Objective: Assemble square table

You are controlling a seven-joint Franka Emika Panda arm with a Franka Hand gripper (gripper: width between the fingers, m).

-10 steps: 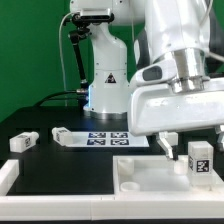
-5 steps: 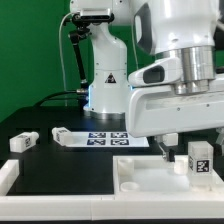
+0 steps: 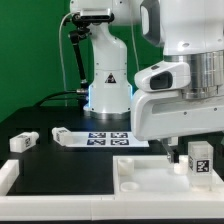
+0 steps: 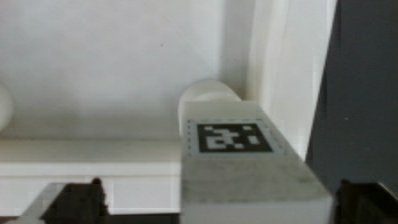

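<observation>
The white square table top point(image 3: 140, 176) lies at the front with its raised rim up. It also fills the wrist view point(image 4: 107, 80). A short white leg point(image 3: 200, 158) with a black-and-white tag stands upright in its corner on the exterior view's right. It shows in the wrist view point(image 4: 240, 150) too. My gripper point(image 3: 185, 147) hangs just above this leg. In the wrist view my gripper point(image 4: 217, 205) is open, with one dark finger on each side of the leg and a gap on both sides. Another loose leg point(image 3: 22, 142) lies on the black table at the exterior view's left.
The marker board point(image 3: 105, 139) lies flat behind the table top, with a small white part point(image 3: 62, 134) at its end. A low white border rail point(image 3: 8, 176) runs along the front left. The robot base point(image 3: 105, 80) stands at the back.
My gripper and wrist have stayed at about the same height over the last second. The leg stays standing in the table top's corner.
</observation>
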